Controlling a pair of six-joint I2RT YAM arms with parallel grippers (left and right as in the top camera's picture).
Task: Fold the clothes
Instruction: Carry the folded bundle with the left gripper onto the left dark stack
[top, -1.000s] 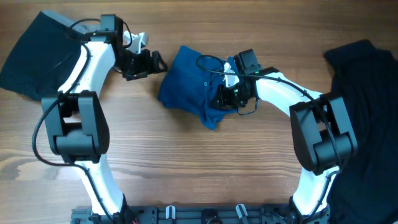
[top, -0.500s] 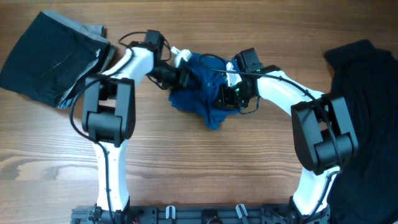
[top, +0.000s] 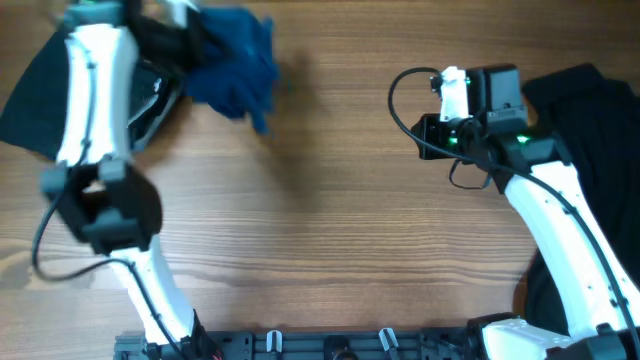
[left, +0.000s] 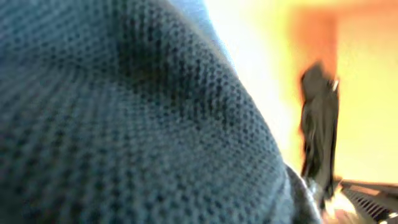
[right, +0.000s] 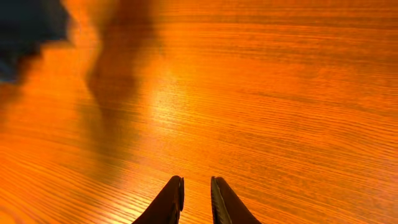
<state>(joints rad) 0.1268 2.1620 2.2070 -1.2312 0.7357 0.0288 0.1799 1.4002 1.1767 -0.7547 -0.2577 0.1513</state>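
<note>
The crumpled blue garment (top: 235, 65) hangs bunched left of centre at the back of the table, just right of the dark folded clothes (top: 40, 100). My left gripper (top: 187, 42) is buried in that cloth and carries it, so its fingers are hidden. Blue knit fabric (left: 124, 124) fills the left wrist view. My right gripper (top: 422, 137) hovers right of centre, well apart from the blue garment. Its fingers (right: 174, 199) stand slightly parted over bare wood with nothing between them (right: 197, 186). A corner of the blue garment (right: 25, 31) shows at the top left of the right wrist view.
A black garment (top: 590, 110) lies spread along the right edge of the table, under and behind my right arm. Bare wood (top: 320, 220) stretches between the two arms. The arm bases sit at the front edge.
My left arm has swung the blue garment from the table's middle to the back, left of centre. My right gripper has let go of it and pulled back to the right.
</note>
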